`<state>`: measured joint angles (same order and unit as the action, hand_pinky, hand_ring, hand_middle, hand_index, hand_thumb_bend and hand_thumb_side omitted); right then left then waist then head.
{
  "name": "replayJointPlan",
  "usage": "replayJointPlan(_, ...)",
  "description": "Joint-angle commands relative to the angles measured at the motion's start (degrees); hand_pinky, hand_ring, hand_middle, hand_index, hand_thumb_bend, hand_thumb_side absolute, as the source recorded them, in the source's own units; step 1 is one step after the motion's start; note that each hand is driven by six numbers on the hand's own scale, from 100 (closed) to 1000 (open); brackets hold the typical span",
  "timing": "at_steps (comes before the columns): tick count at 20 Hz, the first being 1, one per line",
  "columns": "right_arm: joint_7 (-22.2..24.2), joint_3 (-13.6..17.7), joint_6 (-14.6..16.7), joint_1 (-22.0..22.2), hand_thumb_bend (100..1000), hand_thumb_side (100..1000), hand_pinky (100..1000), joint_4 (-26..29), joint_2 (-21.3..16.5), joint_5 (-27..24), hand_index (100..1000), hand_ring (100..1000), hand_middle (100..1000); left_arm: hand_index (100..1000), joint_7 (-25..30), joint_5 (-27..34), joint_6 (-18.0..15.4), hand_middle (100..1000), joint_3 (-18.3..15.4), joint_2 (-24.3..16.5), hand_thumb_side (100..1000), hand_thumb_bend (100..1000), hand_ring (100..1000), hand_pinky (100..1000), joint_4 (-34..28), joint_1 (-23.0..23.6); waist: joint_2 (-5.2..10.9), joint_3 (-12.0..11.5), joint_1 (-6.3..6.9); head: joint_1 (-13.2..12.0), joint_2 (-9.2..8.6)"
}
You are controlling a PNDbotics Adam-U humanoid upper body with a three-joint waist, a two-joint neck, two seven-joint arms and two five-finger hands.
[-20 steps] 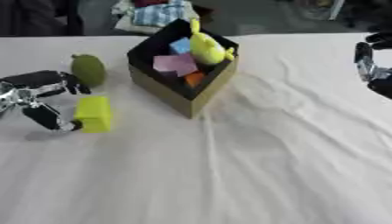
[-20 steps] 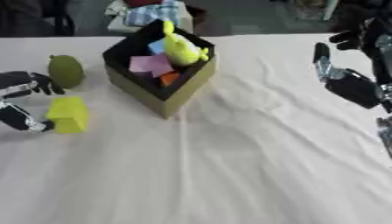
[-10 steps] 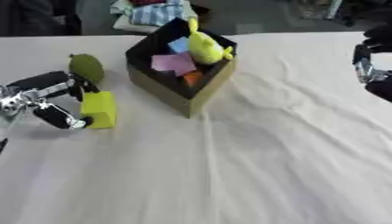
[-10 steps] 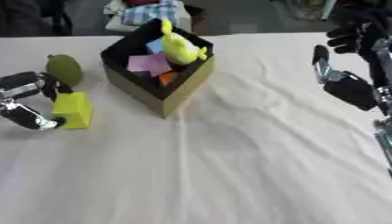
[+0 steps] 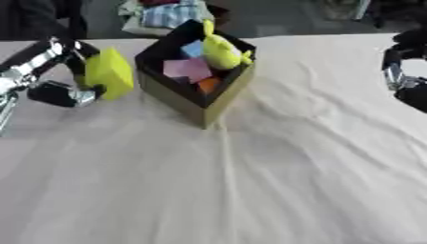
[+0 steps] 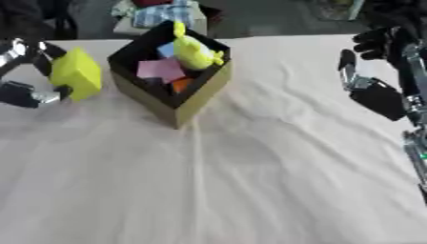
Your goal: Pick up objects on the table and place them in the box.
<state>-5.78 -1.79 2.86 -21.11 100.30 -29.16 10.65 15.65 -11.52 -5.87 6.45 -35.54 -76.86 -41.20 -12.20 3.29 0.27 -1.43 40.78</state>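
One yellow-green block (image 5: pixel 109 73) sits pinched in your left hand (image 5: pixel 52 71), thumb below and fingers above, held just left of the box (image 5: pixel 192 102) and apart from its wall. The block clears the cloth. Block: plain faces, rounded edges, tilted. No lettering or label reads on it, on the box, or on anything else in view.

Box: dark inside, olive-tan outside, set corner-on toward you near the far left of the table (image 5: pixel 275 181). Inside it you have a yellow plush toy (image 6: pixel 193 50) leaning against the far right wall, a pink flat piece (image 6: pixel 158 70), a blue piece (image 6: pixel 167 48) behind that, and an orange piece (image 6: pixel 182 86) low at the near side.

Your right hand (image 6: pixel 371 71) hangs at the right edge, above the cloth, well apart from the box; fingers loosely spread, holding nothing. White cloth covers the table, creased in long folds running from the box toward you.
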Motion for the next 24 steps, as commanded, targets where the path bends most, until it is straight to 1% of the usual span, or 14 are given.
replayJointPlan(1,0.1,0.3,0.2,-0.8,141,317,710,0.4,-0.6,-0.5,921,710,679,563,-4.2,3.2,2.2,384,-0.4,1.6,222,235,573,592,1.2,-3.8,1.93,0.4,0.78,-0.4,-0.14)
replayJointPlan(4,0.4,-0.1,0.3,-1.2,139,316,711,0.4,-0.1,-0.7,921,710,679,594,-6.6,3.1,3.7,414,0.5,4.8,252,273,582,593,5.5,-7.4,1.88,1.4,0.69,-0.8,-0.25)
replayJointPlan(5,0.6,-0.2,0.3,-1.4,138,316,711,0.4,0.0,-0.7,921,710,678,618,-6.9,2.4,4.1,439,0.9,5.7,269,298,589,597,7.0,-8.5,1.85,1.7,0.67,-1.0,-0.28)
replayJointPlan(10,1.0,-0.7,0.3,-1.8,136,315,710,0.4,0.4,-0.9,915,709,678,713,-7.2,-5.1,4.3,552,2.4,9.8,332,378,635,626,13.9,-12.6,1.61,3.0,0.69,-1.7,-0.46)
replayJointPlan(11,1.1,-0.7,0.4,-1.8,134,316,710,0.3,0.4,-0.9,915,709,677,767,-7.5,-7.3,3.9,619,2.7,10.4,398,449,671,645,14.8,-13.1,1.53,3.2,0.70,-1.8,-0.54)
replayJointPlan(12,1.2,-0.8,0.4,-1.9,134,316,710,0.3,0.5,-0.9,915,709,677,800,-7.9,-9.7,3.3,660,3.0,10.9,439,491,695,662,15.3,-13.5,1.43,3.3,0.70,-1.9,-0.61)
replayJointPlan(13,1.2,-0.8,0.4,-1.9,133,316,710,0.3,0.6,-0.9,915,709,677,850,-8.3,-11.7,2.7,728,3.3,11.2,503,571,737,692,15.6,-13.6,1.35,3.5,0.70,-1.9,-0.64)
replayJointPlan(14,1.2,-0.9,0.4,-1.9,132,316,709,0.3,0.6,-1.0,915,708,676,867,-8.6,-13.8,2.1,757,3.8,11.4,524,621,754,703,15.6,-13.7,1.27,3.6,0.69,-1.9,-0.64)
replayJointPlan(15,1.2,-0.9,0.4,-2.0,127,318,709,0.3,0.6,-1.0,914,708,676,891,-8.9,-15.6,1.5,797,4.1,11.5,549,705,780,721,15.6,-13.6,1.21,3.6,0.69,-1.9,-0.65)
replayJointPlan(16,1.2,-0.8,0.3,-2.1,127,317,709,0.1,0.7,-0.9,914,708,676,897,-9.2,-16.8,1.0,809,4.4,11.7,560,740,788,729,15.5,-13.4,1.15,3.6,0.71,-1.9,-0.67)
replayJointPlan(19,1.0,-0.7,0.3,-2.5,126,317,708,-0.4,1.0,-0.8,914,707,669,923,-10.6,-18.0,0.6,843,4.7,11.6,606,902,810,747,14.8,-12.5,0.96,3.5,0.75,-1.7,-0.85)
replayJointPlan(21,0.9,-0.7,0.4,-2.6,126,317,708,-0.5,1.1,-0.7,914,707,664,918,-11.6,-17.1,1.0,840,4.5,11.1,613,924,808,741,13.4,-11.7,0.88,3.4,0.77,-1.6,-0.92)
replayJointPlan(23,1.0,-0.7,0.5,-2.6,100,318,715,-0.6,1.2,-0.7,918,713,670,907,-12.5,-14.7,1.6,819,3.9,10.2,604,892,797,723,10.8,-10.6,0.83,3.1,0.77,-1.5,-1.03)
replayJointPlan(24,1.1,-0.7,0.7,-2.5,100,318,715,-0.6,1.1,-0.8,918,713,670,901,-13.1,-12.9,2.2,807,3.5,9.7,598,846,789,715,9.2,-10.0,0.83,3.0,0.73,-1.4,-1.07)
